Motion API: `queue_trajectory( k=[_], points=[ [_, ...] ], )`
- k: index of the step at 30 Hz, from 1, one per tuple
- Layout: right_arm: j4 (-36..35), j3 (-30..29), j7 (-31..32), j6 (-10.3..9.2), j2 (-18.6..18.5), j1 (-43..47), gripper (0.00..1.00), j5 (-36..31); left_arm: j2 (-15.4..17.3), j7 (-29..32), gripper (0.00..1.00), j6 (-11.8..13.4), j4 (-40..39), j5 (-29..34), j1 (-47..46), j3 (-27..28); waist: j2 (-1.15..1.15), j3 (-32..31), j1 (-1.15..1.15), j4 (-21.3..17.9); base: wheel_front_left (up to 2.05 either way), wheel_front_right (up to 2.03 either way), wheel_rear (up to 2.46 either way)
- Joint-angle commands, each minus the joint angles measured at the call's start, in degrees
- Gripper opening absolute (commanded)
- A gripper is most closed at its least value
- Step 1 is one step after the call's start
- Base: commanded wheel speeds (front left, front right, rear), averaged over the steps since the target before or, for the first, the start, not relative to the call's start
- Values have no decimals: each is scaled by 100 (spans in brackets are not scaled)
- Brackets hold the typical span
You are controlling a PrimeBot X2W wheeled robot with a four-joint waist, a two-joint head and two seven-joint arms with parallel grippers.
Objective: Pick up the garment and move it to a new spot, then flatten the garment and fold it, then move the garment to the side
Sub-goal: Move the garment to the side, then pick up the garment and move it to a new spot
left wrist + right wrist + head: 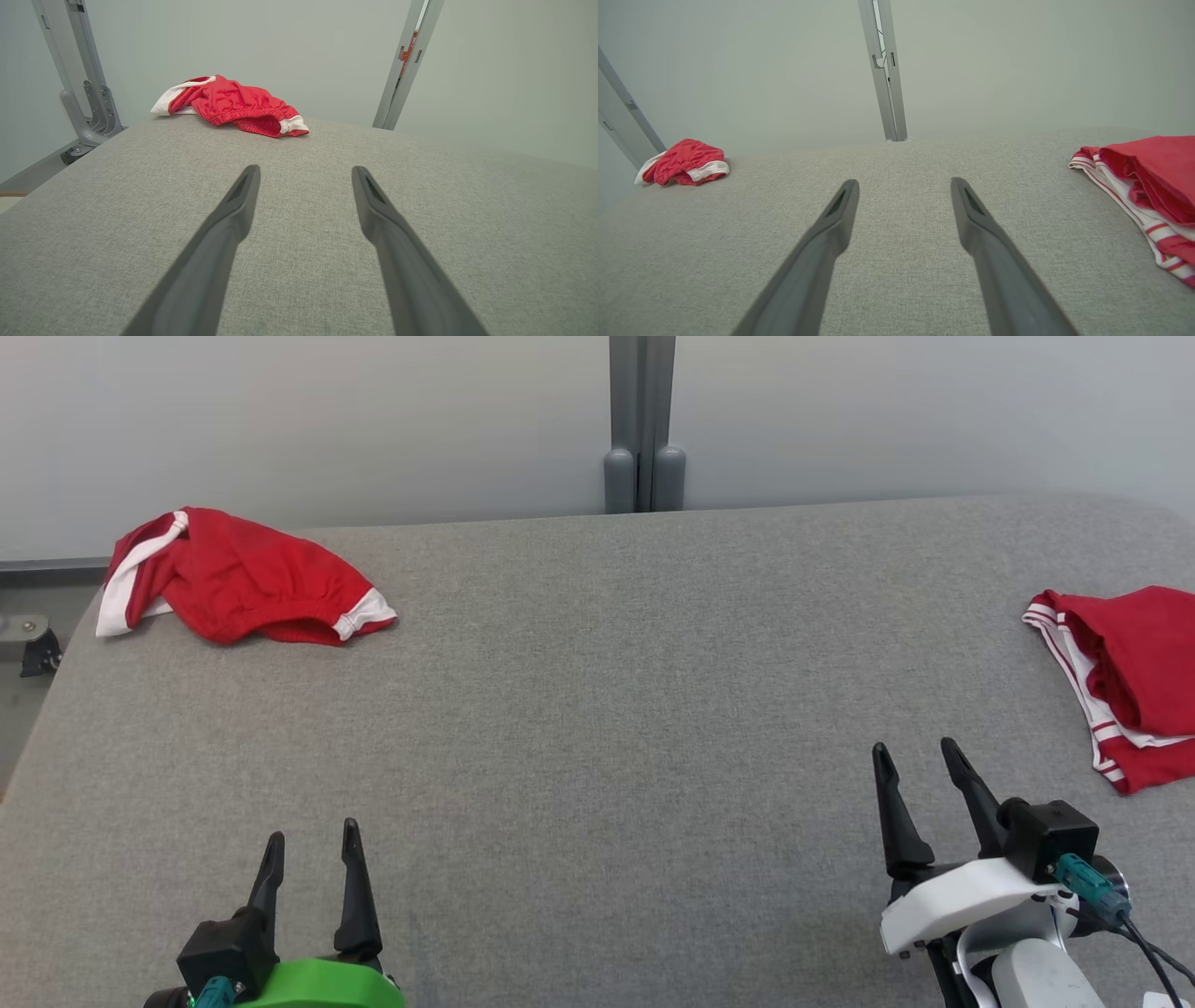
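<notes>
Left end effector (313, 831) and right end effector (913, 745) spread apart, empty — crumpled red garment (238, 577) well ahead of the left.

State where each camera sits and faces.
Head view: on the head, looking down at the grey table; left gripper, right gripper show.
Left wrist view: on the left wrist, along its open fingers toward the crumpled red shorts.
Right wrist view: on the right wrist, along its open fingers across the table.
All share the shorts.
</notes>
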Motion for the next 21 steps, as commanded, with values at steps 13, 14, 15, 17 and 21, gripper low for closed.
queue_trajectory(
  k=[13,14,15,17,21],
  points=[
    [48,49,30,-9,-15,57,100,45,-2,-19,100,-45,21,58,-20,27,0,14,0,25,0,0,0],
    [47,48,38,-9,-15,59,100,38,-3,-19,100,-48,19,53,-25,22,0,17,0,33,0,0,0],
    [42,43,40,-9,-16,62,100,32,-2,-19,100,-50,14,48,-28,15,0,22,0,47,0,0,0],
    [32,33,53,-9,-15,85,100,16,-1,-19,100,-43,10,53,-63,9,0,39,0,129,0,0,0],
    [-17,-21,56,-9,-14,85,100,-32,2,-19,100,-52,-13,93,-169,-41,0,83,0,524,0,0,0]
  ],
)
